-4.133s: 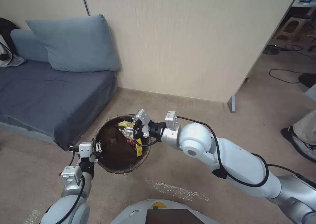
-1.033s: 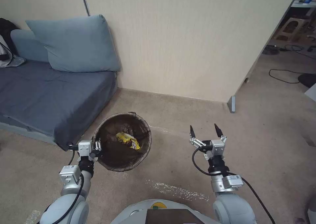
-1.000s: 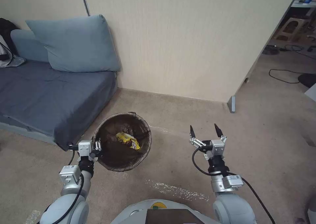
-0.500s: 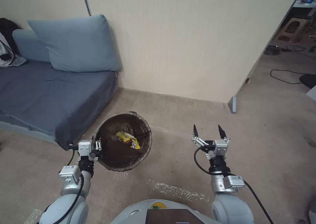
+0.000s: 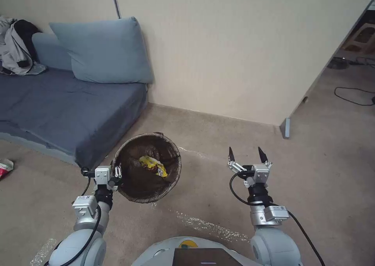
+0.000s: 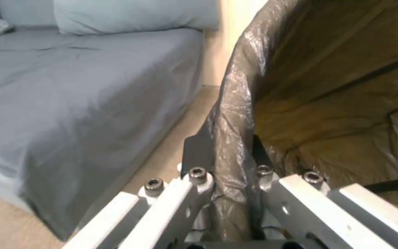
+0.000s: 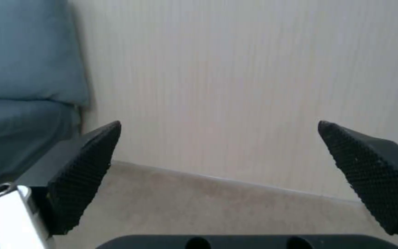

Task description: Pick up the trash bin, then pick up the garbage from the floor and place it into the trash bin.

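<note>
At the far left, a red-and-white packet point(image 5: 4, 168) lies on the carpet point(image 5: 218, 133) in front of the sofa point(image 5: 58, 106); I judge it the nearest garbage left to collect. A grey-and-black jacket point(image 5: 17, 49) heaped on the sofa's far end is clothing, not litter.

My left end effector point(image 5: 116, 176) is clamped on the left rim of the trash bin point(image 5: 174, 156), one finger point(image 6: 199, 155) outside and the other inside, with the dark bag liner point(image 6: 236, 114) pinched between them. Gripping the rim holds the mouth open and upward, close in front of me, so whatever I bring over can drop straight in. A yellow snack wrapper point(image 5: 153, 166) already rests inside the bin.

My right end effector point(image 5: 248, 155) hangs to the bin's right, above bare carpet, its fingers point(image 7: 86, 166) spread wide apart and empty, pointing toward the wall point(image 5: 234, 43). Held that way it is ready to close on the next piece.
</note>
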You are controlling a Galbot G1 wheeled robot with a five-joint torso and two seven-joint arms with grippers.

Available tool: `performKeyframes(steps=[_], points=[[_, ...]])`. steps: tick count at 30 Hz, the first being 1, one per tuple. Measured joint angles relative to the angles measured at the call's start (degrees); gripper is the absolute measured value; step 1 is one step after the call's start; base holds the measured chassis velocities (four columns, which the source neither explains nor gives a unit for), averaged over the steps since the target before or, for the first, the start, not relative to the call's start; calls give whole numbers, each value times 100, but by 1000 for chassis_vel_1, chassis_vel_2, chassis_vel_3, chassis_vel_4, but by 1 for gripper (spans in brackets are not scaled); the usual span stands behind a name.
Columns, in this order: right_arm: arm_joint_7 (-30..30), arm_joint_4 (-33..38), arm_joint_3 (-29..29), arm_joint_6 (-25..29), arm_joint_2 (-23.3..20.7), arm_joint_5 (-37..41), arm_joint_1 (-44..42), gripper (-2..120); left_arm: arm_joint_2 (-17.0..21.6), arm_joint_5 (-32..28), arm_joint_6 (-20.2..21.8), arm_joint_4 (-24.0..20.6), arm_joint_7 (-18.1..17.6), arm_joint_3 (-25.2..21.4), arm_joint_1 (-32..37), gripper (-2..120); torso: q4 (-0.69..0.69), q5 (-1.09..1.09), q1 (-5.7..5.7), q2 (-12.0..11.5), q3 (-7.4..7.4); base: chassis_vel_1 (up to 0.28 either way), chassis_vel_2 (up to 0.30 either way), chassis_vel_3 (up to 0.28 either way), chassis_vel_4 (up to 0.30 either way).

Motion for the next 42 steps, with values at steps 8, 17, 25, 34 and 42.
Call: performKeyframes(steps=[8,17,25,34,42], points=[[-1,-38,10,-8,17,-4,23,100,-34,1,-9,22,6,25,-27,0,0,0,0,0,0,65,51,53,50],[-1,-67,-15,-11,26,-7,58,100,-33,1,-21,20,10,20,-25,0,0,0,0,0,0,53,54,62,59],[-2,-68,-25,-14,19,-26,60,100,-40,2,-83,13,11,22,-26,0,-1,0,0,0,0,61,55,60,51],[-2,-80,-26,-16,30,-36,60,100,-41,-1,-96,13,16,17,-26,0,0,0,0,0,0,56,56,56,55],[-3,-108,-46,-16,22,-41,60,100,-43,-2,-101,12,17,16,-24,0,0,0,0,0,0,63,58,61,59]])
